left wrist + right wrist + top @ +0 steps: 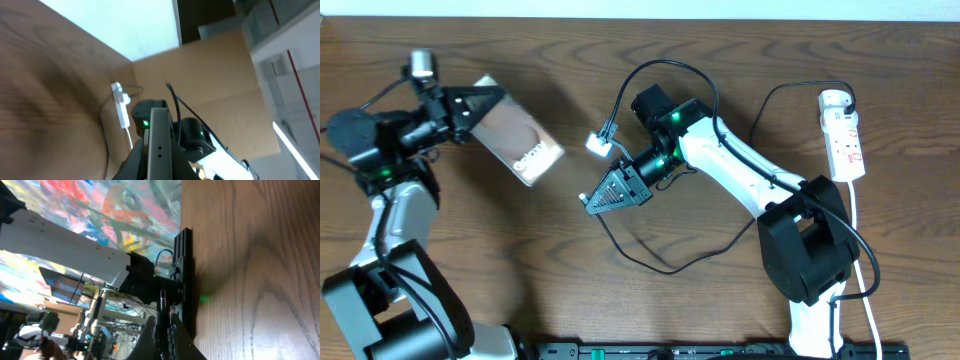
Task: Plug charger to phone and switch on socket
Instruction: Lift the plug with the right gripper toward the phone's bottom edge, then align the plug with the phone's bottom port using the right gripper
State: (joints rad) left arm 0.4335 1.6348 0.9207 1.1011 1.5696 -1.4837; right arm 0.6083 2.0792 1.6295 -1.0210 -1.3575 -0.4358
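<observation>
Nothing is joined yet: the left fingers (485, 95) clamp the phone (520, 140) above the desk's (570, 295) left side, the right fingers (603, 196) pinch the charger (650, 262) near its tip mid-desk, and the socket (844, 135) at far right likely remains unswitched.

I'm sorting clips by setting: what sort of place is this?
Probably a robotics lab workstation: two robot arms at a wooden table, a cardboard screen beside it, and a monitor and equipment racks in the background.
</observation>
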